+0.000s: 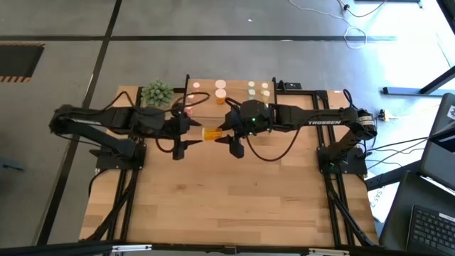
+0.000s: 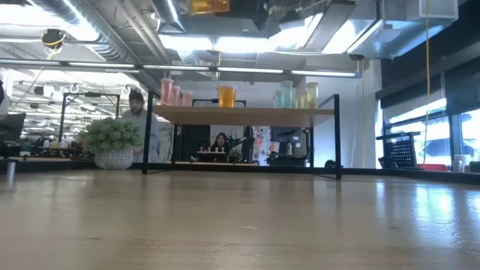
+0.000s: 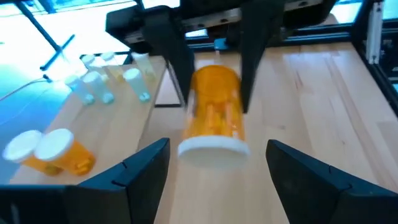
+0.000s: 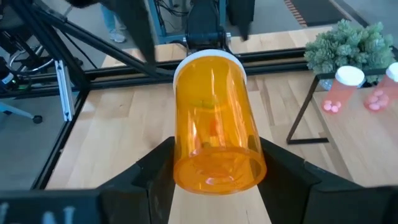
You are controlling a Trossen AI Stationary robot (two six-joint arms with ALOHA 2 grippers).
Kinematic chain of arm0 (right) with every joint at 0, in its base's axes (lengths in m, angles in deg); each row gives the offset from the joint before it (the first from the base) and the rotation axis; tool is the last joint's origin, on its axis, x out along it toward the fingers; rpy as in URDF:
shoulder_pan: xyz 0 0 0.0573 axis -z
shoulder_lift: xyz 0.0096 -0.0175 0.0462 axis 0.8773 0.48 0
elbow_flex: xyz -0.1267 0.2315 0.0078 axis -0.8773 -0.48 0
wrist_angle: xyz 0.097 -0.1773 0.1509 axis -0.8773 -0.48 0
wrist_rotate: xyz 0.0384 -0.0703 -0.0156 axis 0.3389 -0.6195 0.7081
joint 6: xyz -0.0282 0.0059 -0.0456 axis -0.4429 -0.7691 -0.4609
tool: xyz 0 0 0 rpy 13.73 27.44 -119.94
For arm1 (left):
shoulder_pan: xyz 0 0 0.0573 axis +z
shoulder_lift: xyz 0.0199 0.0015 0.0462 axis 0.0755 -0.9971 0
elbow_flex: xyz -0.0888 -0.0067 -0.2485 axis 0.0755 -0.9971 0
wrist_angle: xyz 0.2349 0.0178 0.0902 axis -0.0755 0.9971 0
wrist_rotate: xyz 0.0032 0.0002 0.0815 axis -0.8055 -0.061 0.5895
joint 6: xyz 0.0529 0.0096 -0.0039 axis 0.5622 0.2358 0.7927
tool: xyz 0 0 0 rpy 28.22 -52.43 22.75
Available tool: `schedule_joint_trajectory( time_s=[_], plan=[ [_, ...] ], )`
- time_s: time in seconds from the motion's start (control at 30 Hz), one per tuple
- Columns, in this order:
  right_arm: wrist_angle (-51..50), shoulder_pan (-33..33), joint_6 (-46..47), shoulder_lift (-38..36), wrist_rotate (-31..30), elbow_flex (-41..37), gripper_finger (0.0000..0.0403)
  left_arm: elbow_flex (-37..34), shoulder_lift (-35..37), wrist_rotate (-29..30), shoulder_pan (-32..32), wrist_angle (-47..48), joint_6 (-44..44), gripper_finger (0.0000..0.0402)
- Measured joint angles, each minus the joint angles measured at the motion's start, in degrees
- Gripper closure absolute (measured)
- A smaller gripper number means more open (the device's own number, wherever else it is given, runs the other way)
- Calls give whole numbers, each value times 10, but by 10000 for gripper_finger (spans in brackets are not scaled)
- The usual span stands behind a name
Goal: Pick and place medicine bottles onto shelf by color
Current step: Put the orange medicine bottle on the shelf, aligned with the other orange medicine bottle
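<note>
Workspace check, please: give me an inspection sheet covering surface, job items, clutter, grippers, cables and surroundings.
Surface: light wooden table, front half bare.
Job's things: shelf at the far edge carries pink bottles, two orange bottles and pale green bottles, grouped by colour. One large orange bottle is held on its side in the air between the arms.
Clutter: potted plant beside the shelf.
Grippers: right gripper is shut on the large orange bottle's base; left gripper is open, facing its white cap.
Cables: black cables loop off the arms; more lie on the floor.
Surroundings: people stand in the room behind; laptop at the right.
</note>
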Motion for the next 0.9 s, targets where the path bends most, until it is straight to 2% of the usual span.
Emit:
schedule_joint_trajectory(
  time_s=[0.1, 0.3, 0.43, 0.63, 0.9],
  plan=[
    [-3, 0, 1, 0, 1, 6, 209, 0, 17, 13, 0, 0, 0, 140],
    [-96, 0, 0, 0, 2, 64, 209, 0, 50, 25, 0, 3, 0, 140],
    [-149, 0, -5, -1, -28, 118, 209, 0, 71, 25, 0, 4, 0, 140],
    [-211, 0, -24, -1, -70, 182, 209, 0, 81, 26, 1, 2, 0, 140],
    [-279, -2, -64, 0, -76, 254, 209, 1, 79, 26, 1, 4, 0, 140]
  ],
)
